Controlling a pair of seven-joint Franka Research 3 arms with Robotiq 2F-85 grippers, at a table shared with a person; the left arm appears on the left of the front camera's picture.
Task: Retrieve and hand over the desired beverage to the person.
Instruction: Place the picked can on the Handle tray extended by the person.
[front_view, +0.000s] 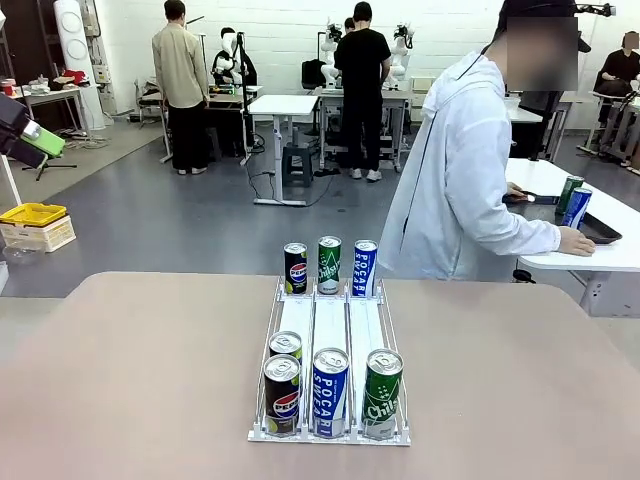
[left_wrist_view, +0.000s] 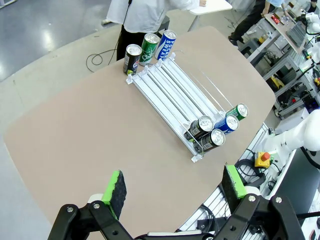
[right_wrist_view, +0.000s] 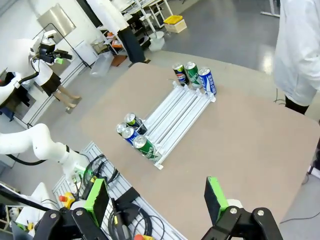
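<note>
Left claw (left_wrist_view: 172, 189) hanging released above the tan surface (left_wrist_view: 90, 135), nothing between the green pads (left_wrist_view: 116, 187). Right claw (right_wrist_view: 157, 199) doing the same — jaws spread wide, gripping nothing. Sitting mid-surface: a white three-lane can rack (front_view: 330, 325), four cans (front_view: 330, 390) bunched at the robot's end, three cans (front_view: 329, 265) lined up at the far end. Standing past the far edge, turned sideways — the person (front_view: 455, 180) in the white hooded jacket, one hand (front_view: 577, 241) resting on a neighbouring white table (front_view: 615, 255).
</note>
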